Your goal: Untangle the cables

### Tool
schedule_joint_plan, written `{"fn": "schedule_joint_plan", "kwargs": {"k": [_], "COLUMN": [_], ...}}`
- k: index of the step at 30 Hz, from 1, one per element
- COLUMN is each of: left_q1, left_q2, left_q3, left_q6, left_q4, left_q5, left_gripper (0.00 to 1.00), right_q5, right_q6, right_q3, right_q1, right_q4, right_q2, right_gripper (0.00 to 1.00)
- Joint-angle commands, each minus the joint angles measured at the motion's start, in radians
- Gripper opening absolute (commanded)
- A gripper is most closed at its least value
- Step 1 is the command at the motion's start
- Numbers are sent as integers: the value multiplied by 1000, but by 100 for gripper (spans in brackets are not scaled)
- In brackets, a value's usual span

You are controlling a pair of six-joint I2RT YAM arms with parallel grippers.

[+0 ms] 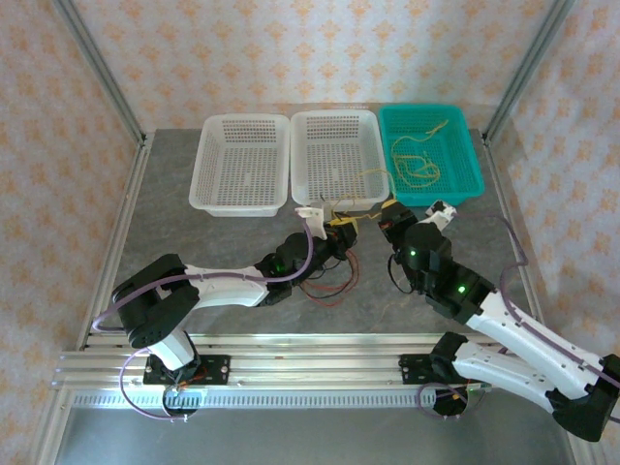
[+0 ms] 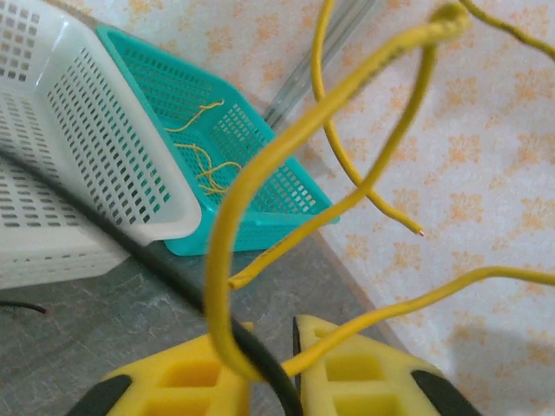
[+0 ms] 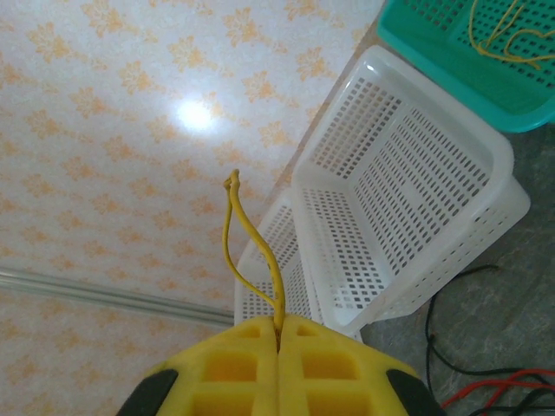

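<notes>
Just in front of the middle white basket [image 1: 334, 118], one yellow cable [image 2: 286, 147] is raised off the table [image 1: 194, 252]. The right gripper [image 3: 278, 325] pinches it with its jaws fully together. The left gripper [image 2: 273, 347] clasps it too, with a black cable [image 2: 130, 243] sharing the gap. Other yellow cables [image 1: 415, 165] already lie in the teal basket [image 1: 471, 179]. Red and black cables [image 1: 329, 281] lie tangled on the table, so most of the sorting looks undone.
</notes>
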Motion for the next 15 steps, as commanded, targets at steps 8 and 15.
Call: {"fn": "schedule_joint_plan", "kwargs": {"k": [8, 15], "left_q1": [-3, -2], "left_q2": [-63, -136], "left_q3": [-55, -105], "left_q6": [25, 74], "left_q4": [-11, -15], "left_q5": [52, 143], "left_gripper": [11, 11], "right_q5": [205, 322], "right_q6": [-149, -260], "right_q3": [53, 28], "right_q1": [5, 4], "right_q4": [-70, -91], "right_q2": [-16, -6], "right_gripper": [0, 0]}}
